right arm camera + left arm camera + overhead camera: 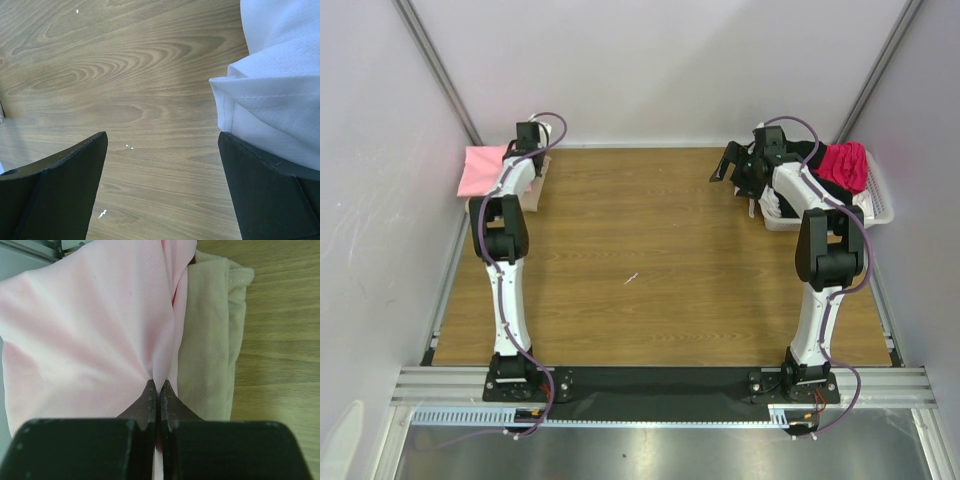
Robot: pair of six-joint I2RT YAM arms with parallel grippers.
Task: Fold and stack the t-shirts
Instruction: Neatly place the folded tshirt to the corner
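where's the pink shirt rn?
Top view: pink shirt sits at the table's far-left corner, overlapping the tan shirt, with the left pincer shut on a fold.

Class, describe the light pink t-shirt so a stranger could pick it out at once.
Go to the far left corner of the wooden table, where the left arm reaches. There the light pink t-shirt lies over a tan t-shirt. Unlike its tan neighbour, it is pale pink, with a fold pinched in the left fingers.
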